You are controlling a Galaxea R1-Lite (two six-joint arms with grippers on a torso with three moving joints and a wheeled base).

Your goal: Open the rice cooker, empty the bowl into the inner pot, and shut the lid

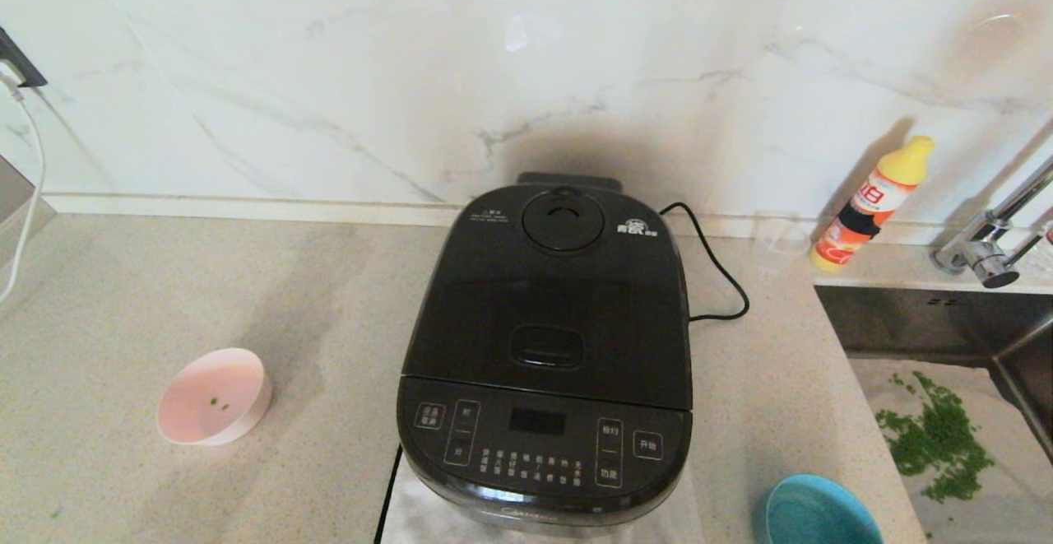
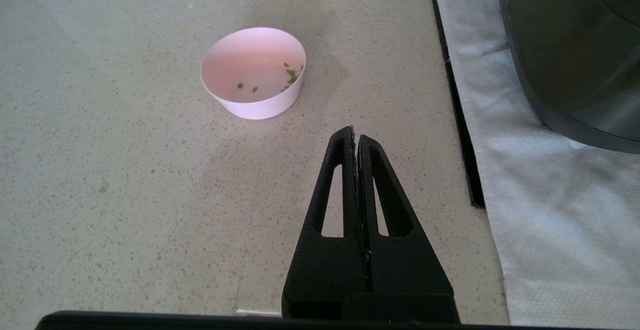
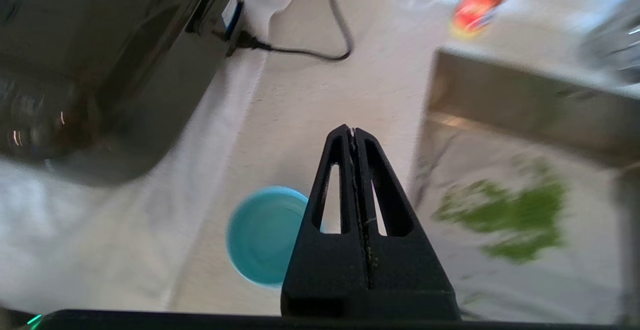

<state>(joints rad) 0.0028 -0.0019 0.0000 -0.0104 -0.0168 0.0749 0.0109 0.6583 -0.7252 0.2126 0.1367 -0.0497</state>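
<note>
The black rice cooker stands mid-counter with its lid shut; the inner pot is hidden under it. A pink bowl sits to its left, holding only a few green bits; it also shows in the left wrist view. A blue bowl sits at the front right and shows in the right wrist view. My left gripper is shut and empty above the counter, short of the pink bowl. My right gripper is shut and empty above the blue bowl. Neither gripper shows in the head view.
The cooker's black cord loops behind it on the right. A clear cup and an orange bottle stand at the back right. A sink with chopped greens and a tap lies to the right. A white cloth lies under the cooker.
</note>
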